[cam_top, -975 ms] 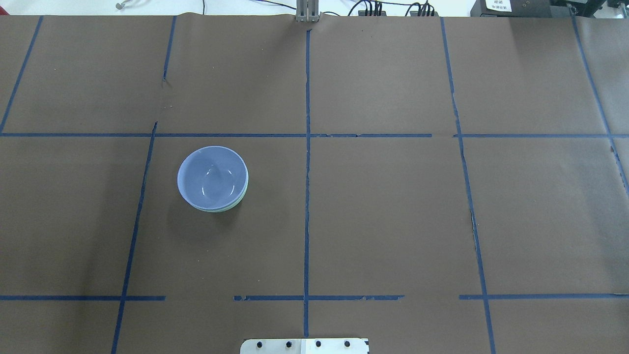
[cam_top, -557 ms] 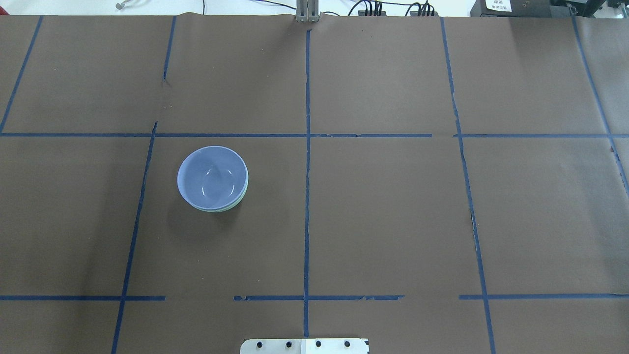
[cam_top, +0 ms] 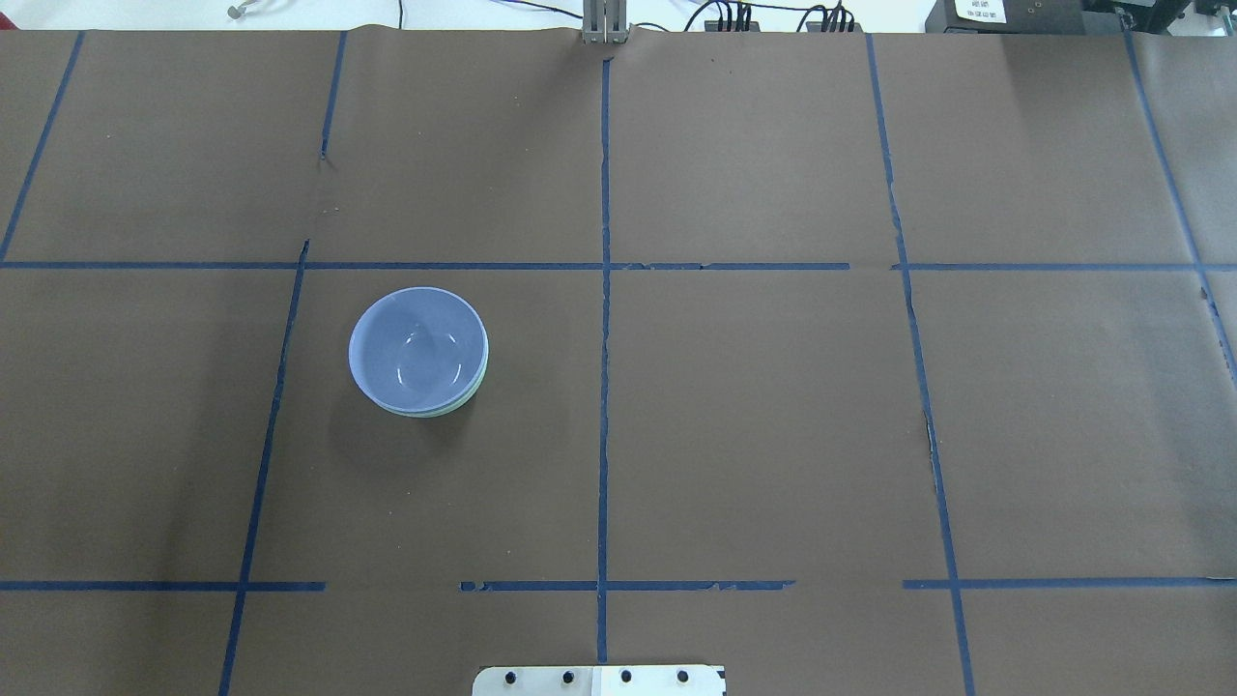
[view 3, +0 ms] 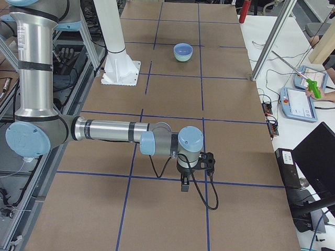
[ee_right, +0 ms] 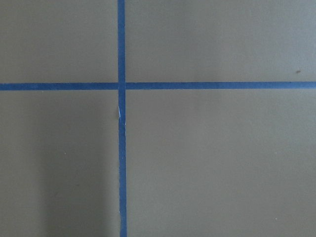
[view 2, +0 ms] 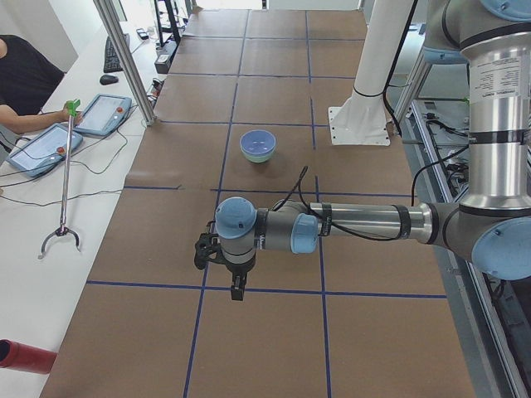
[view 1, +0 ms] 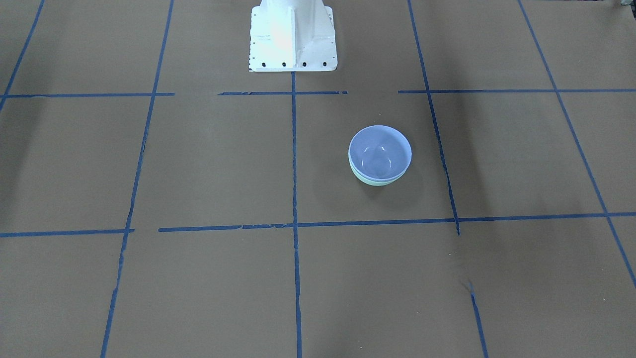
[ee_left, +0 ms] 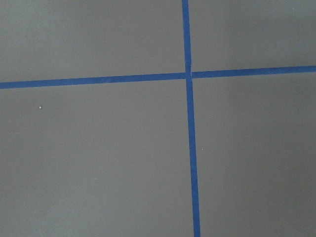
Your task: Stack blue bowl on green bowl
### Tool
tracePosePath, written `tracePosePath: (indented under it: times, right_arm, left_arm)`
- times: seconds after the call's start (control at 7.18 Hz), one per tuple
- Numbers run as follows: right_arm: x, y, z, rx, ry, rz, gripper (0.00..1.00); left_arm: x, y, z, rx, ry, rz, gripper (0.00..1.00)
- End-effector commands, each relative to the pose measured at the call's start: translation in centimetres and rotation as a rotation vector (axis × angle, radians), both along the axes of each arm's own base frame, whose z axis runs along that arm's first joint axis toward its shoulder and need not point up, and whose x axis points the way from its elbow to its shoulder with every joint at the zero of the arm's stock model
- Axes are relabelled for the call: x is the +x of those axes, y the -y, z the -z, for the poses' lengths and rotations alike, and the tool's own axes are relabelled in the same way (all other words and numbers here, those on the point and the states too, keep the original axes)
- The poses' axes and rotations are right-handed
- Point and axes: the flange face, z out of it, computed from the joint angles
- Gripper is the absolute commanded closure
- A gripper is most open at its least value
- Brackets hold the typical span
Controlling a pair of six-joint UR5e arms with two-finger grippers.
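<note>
The blue bowl [cam_top: 417,346] sits nested inside the green bowl [cam_top: 458,404], of which only a thin mint rim shows below it. The stack stands on the brown paper on the robot's left half; the blue bowl [view 1: 380,150] and the green bowl [view 1: 377,180] also show in the front view. My left gripper [view 2: 236,288] shows only in the exterior left view, far from the bowls near the table's end; I cannot tell its state. My right gripper [view 3: 184,186] shows only in the exterior right view, at the opposite end; I cannot tell its state. Both wrist views show only paper and tape.
Blue tape lines [cam_top: 604,387] divide the brown paper into a grid. The white robot base [view 1: 292,37] stands at the table's robot side. Operators' tablets [view 2: 104,114] and a grabber tool [view 2: 65,207] lie on the white bench beside the table.
</note>
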Motion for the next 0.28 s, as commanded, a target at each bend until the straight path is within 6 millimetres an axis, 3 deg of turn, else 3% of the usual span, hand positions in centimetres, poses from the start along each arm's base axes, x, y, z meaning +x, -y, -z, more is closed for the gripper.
tracePosePath:
  times: [0.0,0.14]
  right_arm:
    - [0.00,0.00,0.00,0.000,0.000,0.000,0.00]
    - [0.00,0.00,0.00,0.000,0.000,0.000,0.00]
  left_arm:
    - [0.00,0.00,0.00,0.000,0.000,0.000,0.00]
    - [-0.01,0.00,-0.01,0.000,0.002,0.000,0.00]
